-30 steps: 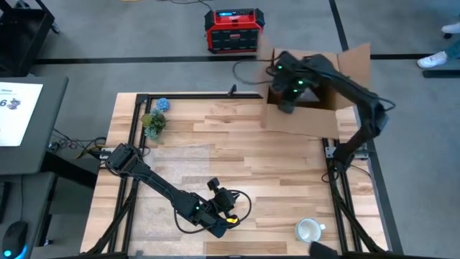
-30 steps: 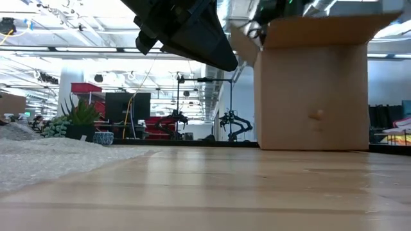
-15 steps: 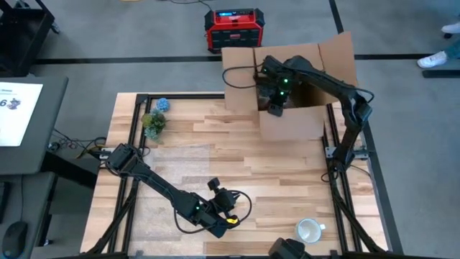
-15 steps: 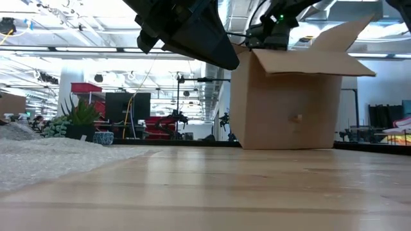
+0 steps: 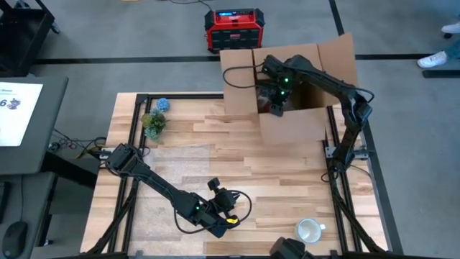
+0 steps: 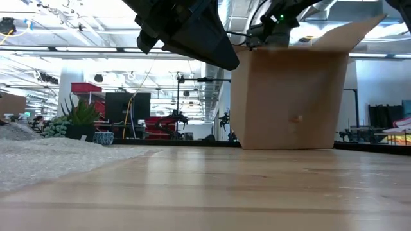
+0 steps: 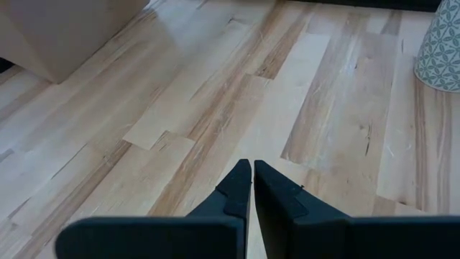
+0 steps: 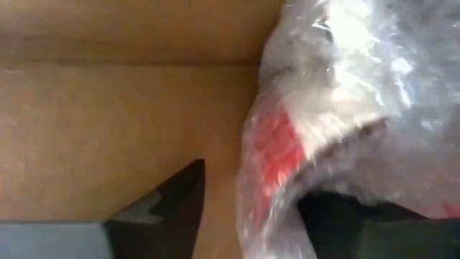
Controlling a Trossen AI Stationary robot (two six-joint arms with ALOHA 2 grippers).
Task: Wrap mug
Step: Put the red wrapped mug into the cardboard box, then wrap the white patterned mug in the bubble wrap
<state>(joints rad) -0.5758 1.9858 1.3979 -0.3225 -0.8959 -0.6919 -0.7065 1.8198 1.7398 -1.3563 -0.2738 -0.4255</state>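
The right gripper (image 5: 276,106) reaches into the open cardboard box (image 5: 295,122) at the table's (image 5: 215,151) far right corner. Its fingers (image 8: 169,198) are spread around a bubble-wrapped bundle (image 8: 345,101) showing red inside. The left gripper (image 7: 252,188) rests near the table's near edge, fingers together. A white mug (image 5: 309,230) stands at the near right corner.

Both arms are dark, nearly black, built of slim jointed links; small green lights glow on the right arm (image 5: 287,75) near its wrist and on the left arm (image 5: 195,208); a yellow mark sits just behind the left gripper (image 7: 252,188), whose two fingers are angular black wedges; thin black cables loop alongside.
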